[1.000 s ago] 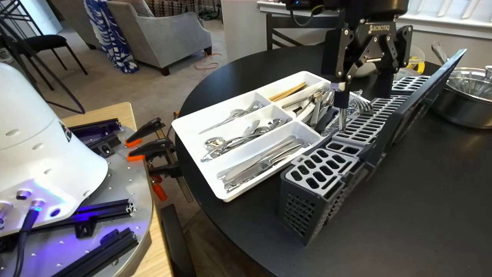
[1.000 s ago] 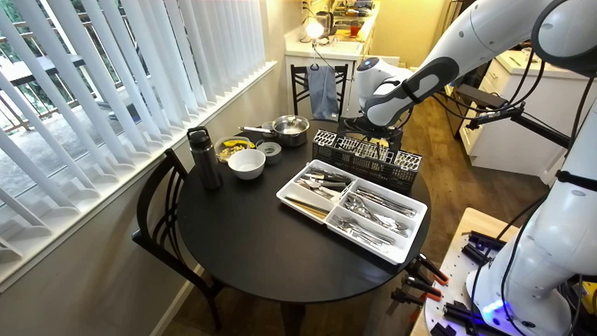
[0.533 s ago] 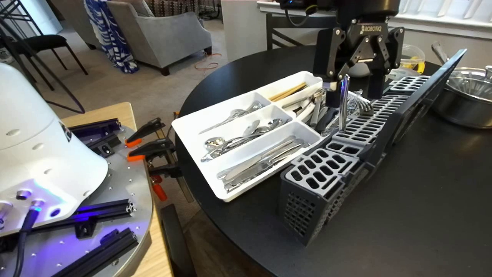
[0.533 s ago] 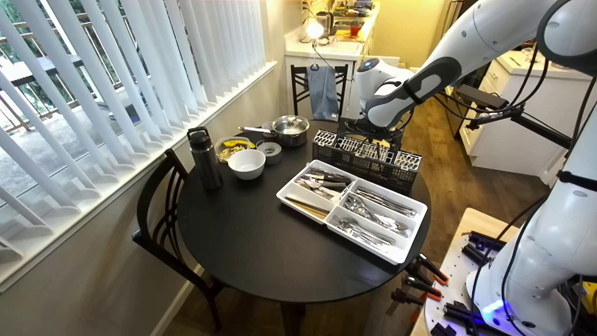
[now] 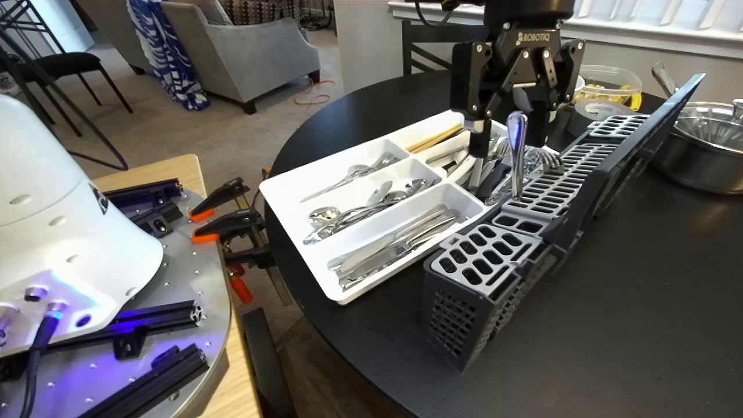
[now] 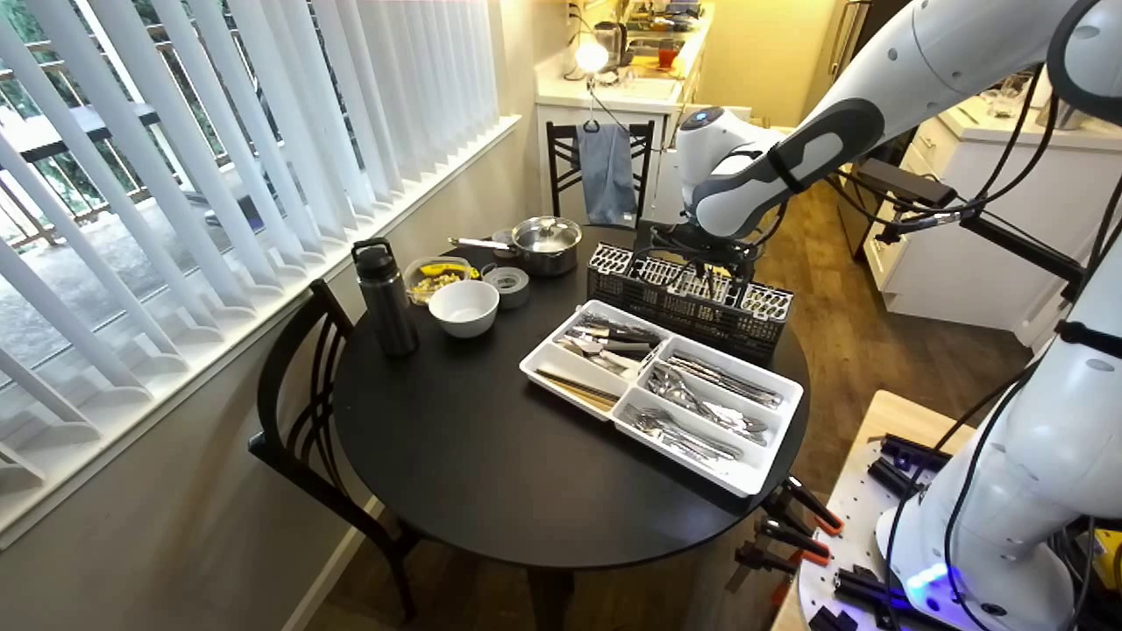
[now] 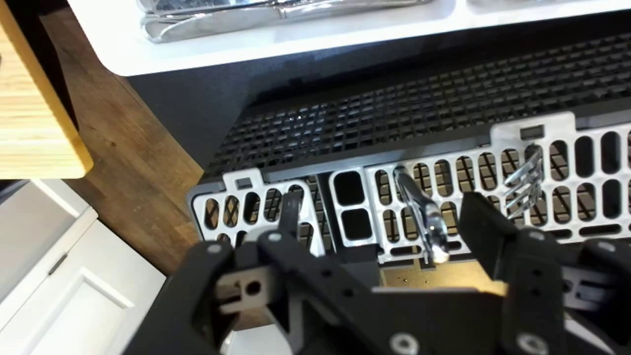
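In an exterior view, the leftmost thing on the black round bench (image 5: pixel 638 319) is the white cutlery tray (image 5: pixel 284 188), with forks (image 5: pixel 383 162), spoons (image 5: pixel 322 216) and knives (image 5: pixel 395 247) in separate compartments and wooden chopsticks (image 5: pixel 435 138) farther back. Right of these, the Robotiq hand (image 5: pixel 509 139) hangs above the gray dishwasher basket (image 5: pixel 450 325), its fingers wide apart and nothing clamped between them. A second ago it stood farther right in this view, one finger covering the upper part of a silver utensil (image 5: pixel 517 136); it has since shifted left, and the handle now shows up to its tip. That suggests the basket alone supports the utensil, which stands nearly upright in a slot; its lower end is hidden, so its kind cannot be told. The wrist view shows the handle between the fingers, nearer one, without visible contact. Next along the basket is a fork (image 7: pixel 532 185), tines up; far right sits a metal pot (image 5: pixel 691 165).
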{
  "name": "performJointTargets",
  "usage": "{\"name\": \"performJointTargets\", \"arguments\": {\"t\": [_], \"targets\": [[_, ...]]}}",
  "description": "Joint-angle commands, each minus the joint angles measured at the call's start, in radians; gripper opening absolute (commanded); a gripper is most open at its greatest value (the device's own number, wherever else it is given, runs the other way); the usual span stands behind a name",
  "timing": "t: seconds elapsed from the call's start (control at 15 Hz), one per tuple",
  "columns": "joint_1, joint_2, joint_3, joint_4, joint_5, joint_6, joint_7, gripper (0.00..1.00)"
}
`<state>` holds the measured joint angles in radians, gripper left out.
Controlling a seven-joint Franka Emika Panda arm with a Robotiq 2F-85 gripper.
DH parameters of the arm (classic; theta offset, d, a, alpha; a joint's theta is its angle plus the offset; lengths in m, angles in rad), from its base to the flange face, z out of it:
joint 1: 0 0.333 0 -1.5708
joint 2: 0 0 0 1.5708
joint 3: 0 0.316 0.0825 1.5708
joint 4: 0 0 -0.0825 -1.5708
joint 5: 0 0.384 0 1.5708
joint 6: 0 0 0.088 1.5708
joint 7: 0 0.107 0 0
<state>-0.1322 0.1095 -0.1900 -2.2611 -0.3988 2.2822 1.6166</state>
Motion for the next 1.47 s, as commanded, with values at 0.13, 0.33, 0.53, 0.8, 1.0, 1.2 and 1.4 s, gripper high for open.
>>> {"name": "performJointTargets", "arguments": {"t": [0.13, 0.33, 0.53, 0.8, 1.0, 1.2, 1.4], "targets": [[0.0, -0.064, 0.003, -0.062, 0.021, 0.035, -0.031, 0.41], [0.001, -0.071, 0.006, -0.072, 0.023, 0.047, -0.035, 0.22], [0.0, -0.077, 0.008, -0.08, 0.022, 0.066, -0.043, 0.02], [0.002, -0.098, 0.01, -0.096, 0.017, 0.086, -0.042, 0.02], [0.003, -0.175, 0.015, -0.137, -0.004, 0.096, -0.009, 0.02], [-0.006, -0.273, 0.029, -0.174, -0.002, 0.103, -0.018, 0.02], [-0.016, -0.333, 0.053, -0.177, 0.015, 0.092, -0.029, 0.02]]}}
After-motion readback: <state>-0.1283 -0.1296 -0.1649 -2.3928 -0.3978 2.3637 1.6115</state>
